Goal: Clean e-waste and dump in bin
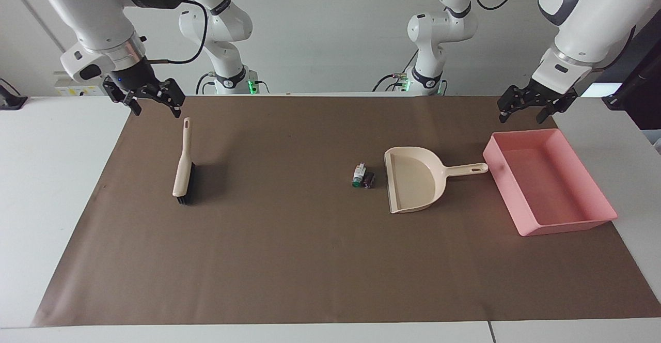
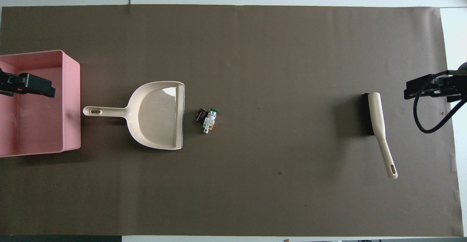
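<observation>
Lying side by side, touching, right of centre in the facing view: white e-waste piece [image 1: 358,174] with green and orange marks, and dark purplish-black e-waste piece [image 1: 368,180]. Sitting upright at right edge: shallow pink bin [image 1: 595,188], open, nothing visible inside.
</observation>
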